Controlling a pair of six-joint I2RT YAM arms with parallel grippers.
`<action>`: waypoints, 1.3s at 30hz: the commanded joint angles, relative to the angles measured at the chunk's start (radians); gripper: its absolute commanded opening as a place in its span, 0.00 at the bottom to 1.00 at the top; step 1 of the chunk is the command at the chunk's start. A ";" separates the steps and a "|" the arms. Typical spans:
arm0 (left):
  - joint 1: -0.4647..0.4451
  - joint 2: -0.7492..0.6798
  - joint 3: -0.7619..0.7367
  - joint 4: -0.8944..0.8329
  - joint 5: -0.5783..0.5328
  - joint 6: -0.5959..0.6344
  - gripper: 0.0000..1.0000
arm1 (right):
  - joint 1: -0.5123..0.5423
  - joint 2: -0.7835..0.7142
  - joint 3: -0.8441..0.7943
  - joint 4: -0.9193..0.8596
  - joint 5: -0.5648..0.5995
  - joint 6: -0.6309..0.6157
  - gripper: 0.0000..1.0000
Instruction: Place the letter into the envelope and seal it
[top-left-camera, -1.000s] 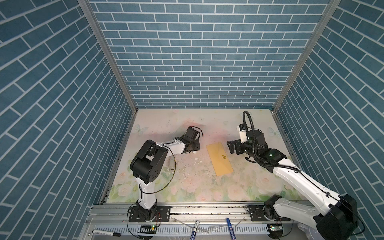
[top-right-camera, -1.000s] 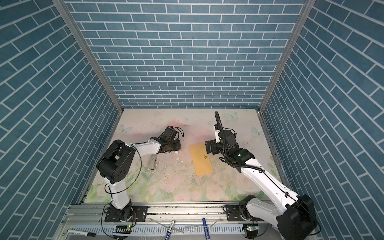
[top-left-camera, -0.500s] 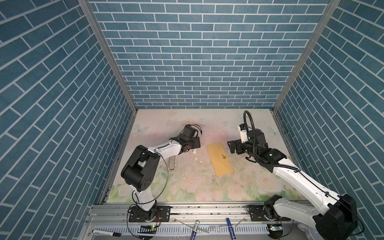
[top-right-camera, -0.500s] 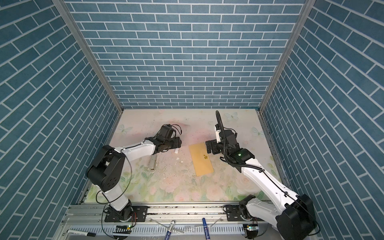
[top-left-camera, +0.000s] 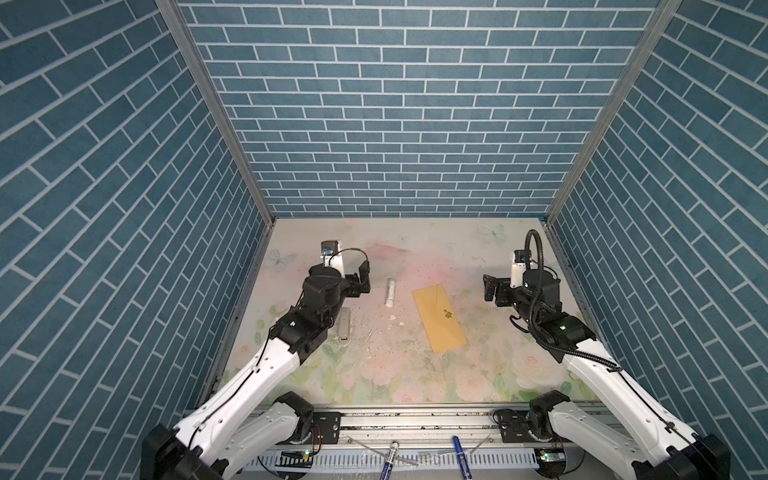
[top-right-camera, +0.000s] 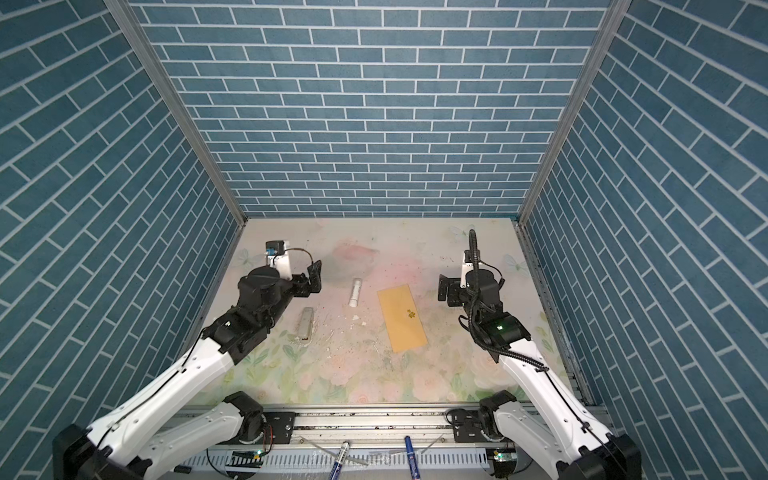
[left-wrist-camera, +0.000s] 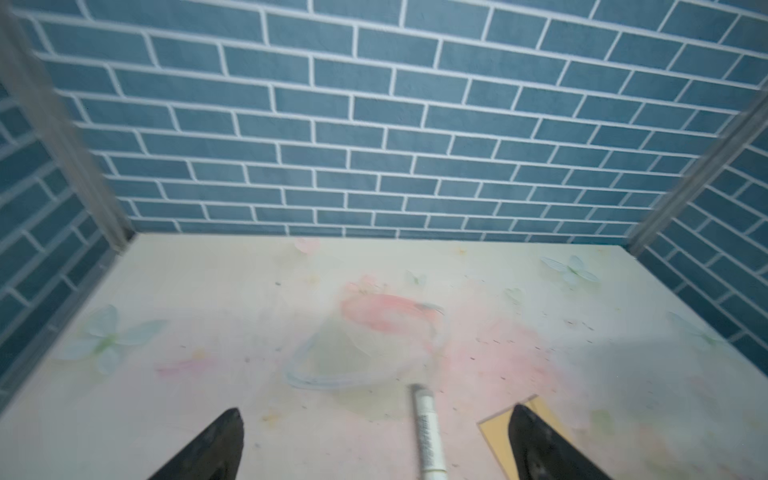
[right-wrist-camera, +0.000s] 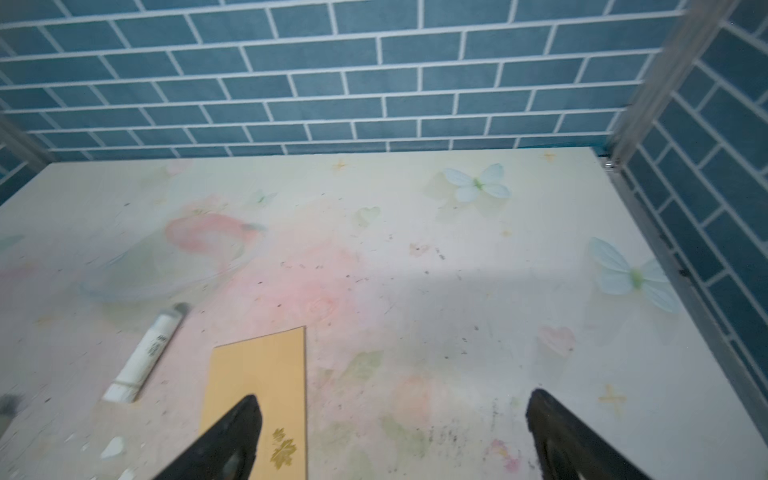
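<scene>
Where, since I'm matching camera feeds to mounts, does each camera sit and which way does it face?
Top views: high over the near edge, looking down at the table and back wall; show the left arm with left gripper, right arm with right gripper.
Left wrist: on the left arm, low, facing the back wall; its fingertips show.
Right wrist: likewise on the right arm; its fingertips show.
Shared: all show the envelope and white tube.

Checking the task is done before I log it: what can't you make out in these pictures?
- Letter: in no view; if inside, the envelope hides it.
- Flap seal: too small in both top views.
- Tube label: blurred in the left wrist view.
- Grey bar: too small to name in the top views.
</scene>
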 joint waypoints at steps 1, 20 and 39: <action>0.010 -0.073 -0.139 0.093 -0.226 0.189 1.00 | -0.062 -0.022 -0.073 0.076 0.145 -0.028 0.99; 0.360 0.229 -0.513 0.817 -0.016 0.279 1.00 | -0.287 0.426 -0.308 0.811 0.211 -0.192 0.95; 0.453 0.617 -0.394 0.999 0.163 0.304 1.00 | -0.397 0.640 -0.299 1.028 -0.101 -0.178 0.97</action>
